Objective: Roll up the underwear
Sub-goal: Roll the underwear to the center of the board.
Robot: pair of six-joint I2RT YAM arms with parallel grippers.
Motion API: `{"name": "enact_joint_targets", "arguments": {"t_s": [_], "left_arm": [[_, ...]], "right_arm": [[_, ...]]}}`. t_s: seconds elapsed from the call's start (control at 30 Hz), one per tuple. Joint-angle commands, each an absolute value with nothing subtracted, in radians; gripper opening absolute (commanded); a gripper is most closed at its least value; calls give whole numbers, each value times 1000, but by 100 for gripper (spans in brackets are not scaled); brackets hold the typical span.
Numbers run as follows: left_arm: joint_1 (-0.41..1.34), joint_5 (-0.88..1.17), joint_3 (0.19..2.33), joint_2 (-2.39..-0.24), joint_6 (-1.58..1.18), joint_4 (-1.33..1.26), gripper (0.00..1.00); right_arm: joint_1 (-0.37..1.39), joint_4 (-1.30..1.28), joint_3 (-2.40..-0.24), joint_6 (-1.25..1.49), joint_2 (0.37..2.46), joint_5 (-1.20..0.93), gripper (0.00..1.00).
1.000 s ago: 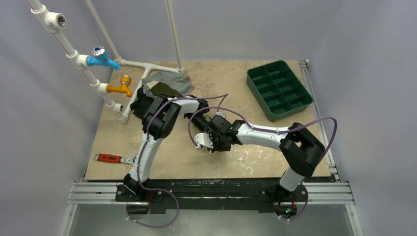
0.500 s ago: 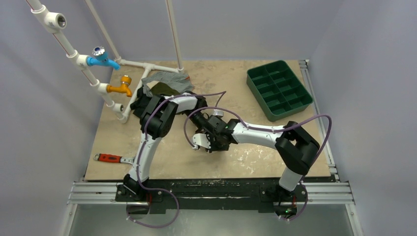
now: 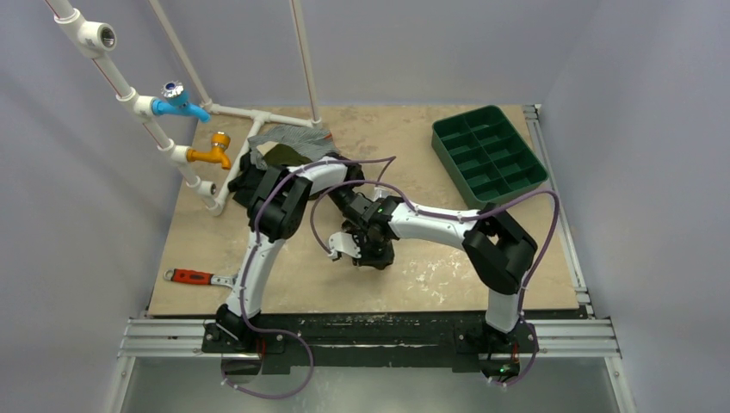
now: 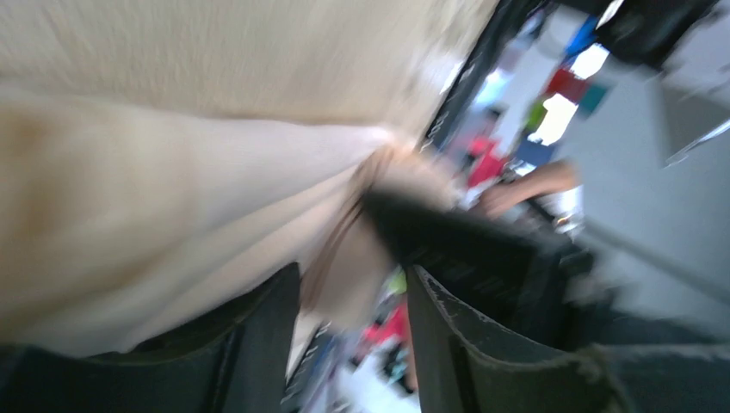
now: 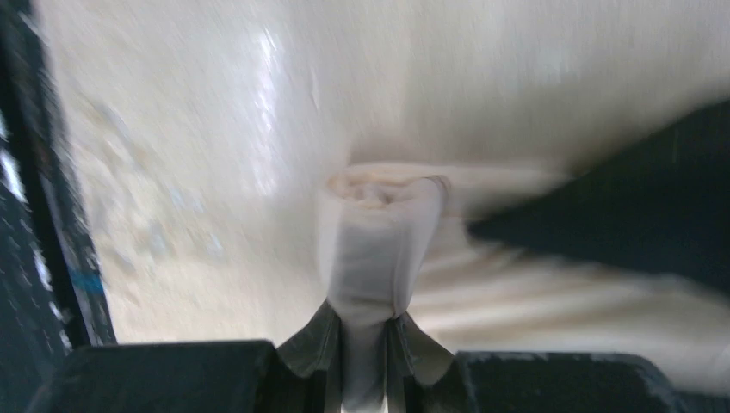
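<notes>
The underwear (image 5: 379,232) is pale beige-peach cloth, bunched into a narrow roll that points away from my right gripper (image 5: 365,361), which is shut on its near end. The rest of the cloth trails off to the right on the table. In the left wrist view the underwear (image 4: 129,215) fills the left side, and its darker band edge runs down toward my left gripper (image 4: 353,344). That gripper's jaws stand apart, with a gap beside the cloth. From above, both grippers (image 3: 361,241) meet mid-table and hide the garment.
A green compartment tray (image 3: 488,157) sits at the back right. Olive-green and grey striped garments (image 3: 297,146) lie at the back by the white pipe rig, which carries a blue tap (image 3: 176,101) and an orange tap (image 3: 215,151). A red-handled wrench (image 3: 194,277) lies front left.
The left gripper's jaws have spread apart. The right elbow has swung left, but the gripper has held the pinched cloth nearly in place.
</notes>
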State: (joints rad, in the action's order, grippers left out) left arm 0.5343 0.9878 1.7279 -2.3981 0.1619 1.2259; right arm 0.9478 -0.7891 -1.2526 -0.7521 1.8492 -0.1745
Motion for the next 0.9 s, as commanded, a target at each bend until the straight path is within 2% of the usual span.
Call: {"name": "enact_joint_targets", "arguments": {"t_s": [0.0,0.1,0.33,0.87], "left_arm": [[529,890,1777,-2466,93,1060,52],[528,864,1754,-2434,104,1056,52],[528,730,1693,-2324,148,1058,60],[527,570,1687,-2241,233,1168,62]], "right_arm": [[1002,-813,-1262,-709,1926,-478,0],[1002,-785,-1248,-685,1936,-478,0],[996,-766,-1245,-646,1988,-463,0],[900,-810,-1273,-638,2123,-554,0]]}}
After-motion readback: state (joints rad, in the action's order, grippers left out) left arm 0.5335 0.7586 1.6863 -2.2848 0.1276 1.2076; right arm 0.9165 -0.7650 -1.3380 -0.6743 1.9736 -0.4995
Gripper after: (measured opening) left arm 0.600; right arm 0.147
